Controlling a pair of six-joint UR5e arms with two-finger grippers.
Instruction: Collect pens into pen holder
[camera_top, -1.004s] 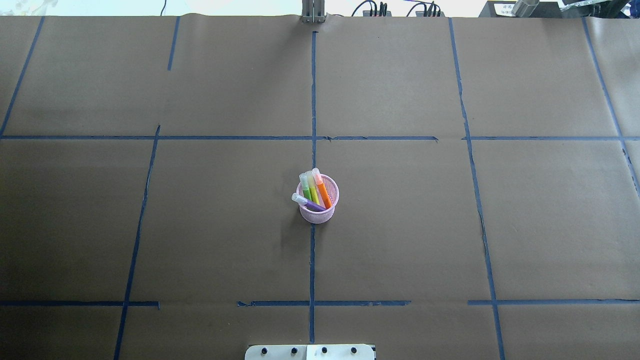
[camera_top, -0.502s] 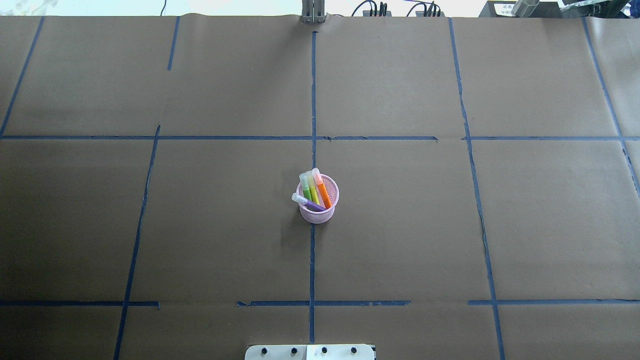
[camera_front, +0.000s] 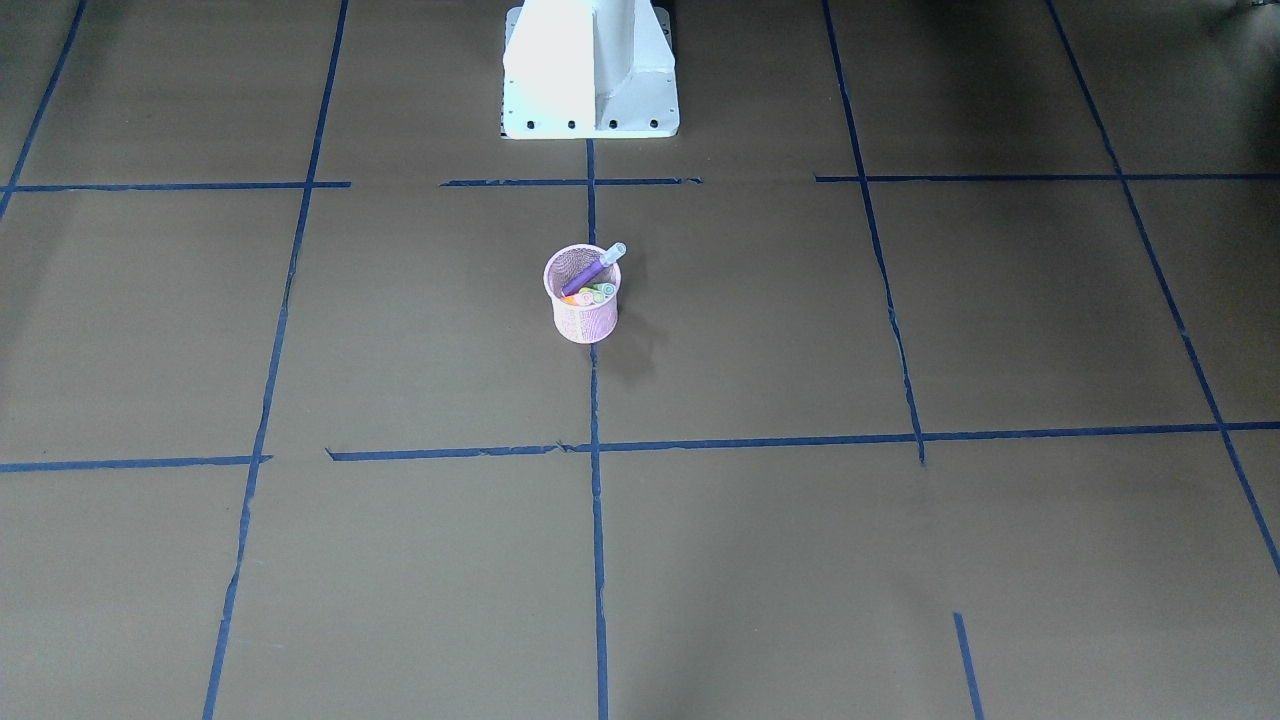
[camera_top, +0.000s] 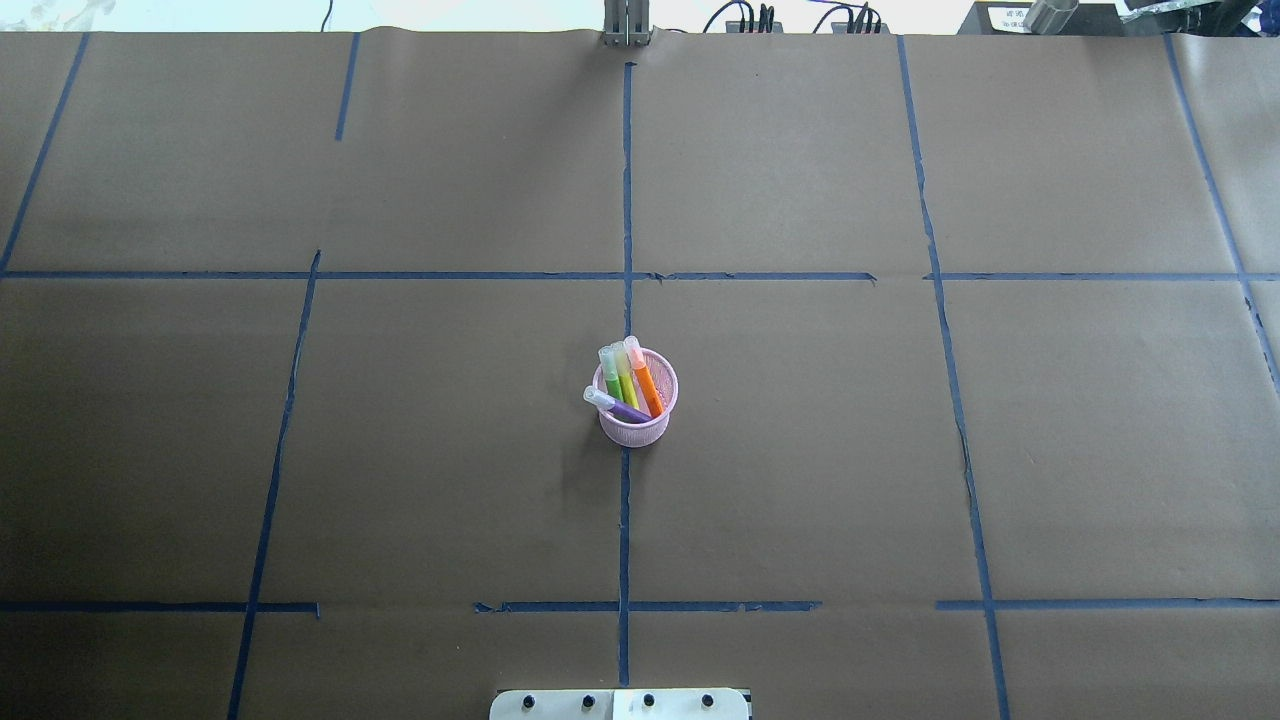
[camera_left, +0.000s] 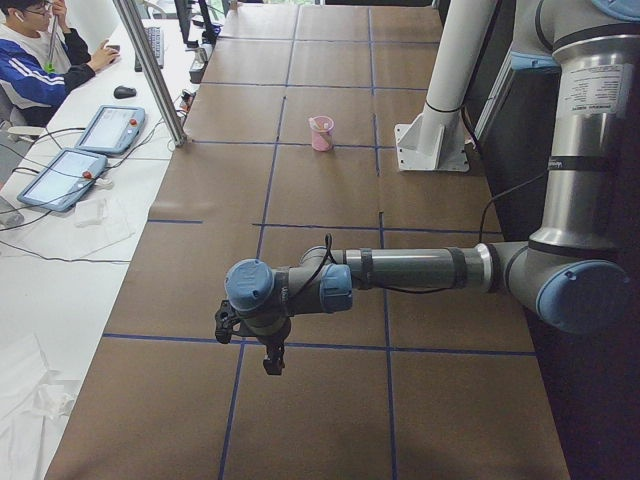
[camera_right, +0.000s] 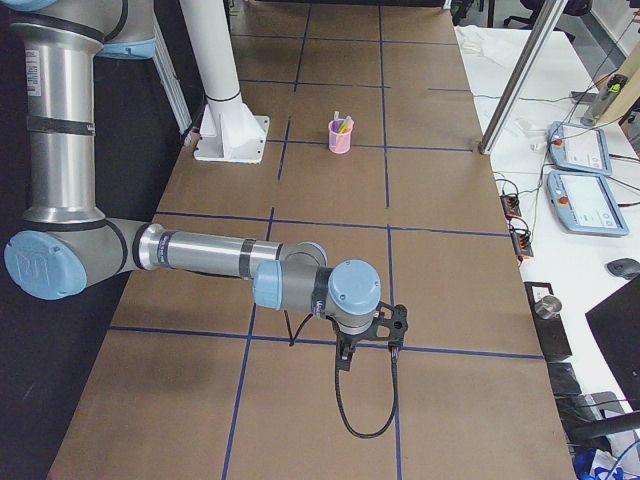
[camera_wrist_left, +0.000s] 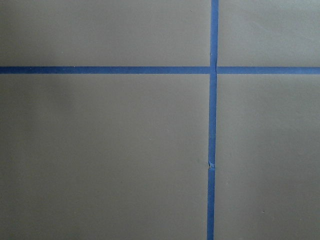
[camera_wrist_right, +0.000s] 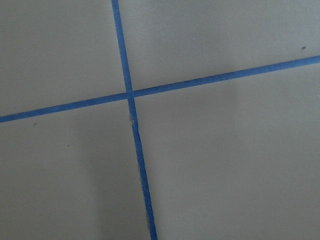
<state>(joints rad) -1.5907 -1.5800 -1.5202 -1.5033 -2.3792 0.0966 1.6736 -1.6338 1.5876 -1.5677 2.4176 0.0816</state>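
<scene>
The pink pen holder (camera_top: 635, 430) is standing upright on the brown surface (camera_top: 800, 480) at the centre tape line (camera_top: 624, 520), with the purple pen (camera_top: 622, 408), orange pen (camera_top: 647, 388) and green pen (camera_top: 612, 382) leaning inside it. The left arm (camera_left: 400, 268) and right arm (camera_right: 200, 250) are hanging well apart from it; their jaws are open.

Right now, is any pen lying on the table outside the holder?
No: the purple pen, orange pen and green pens all stand inside the pen holder.
</scene>
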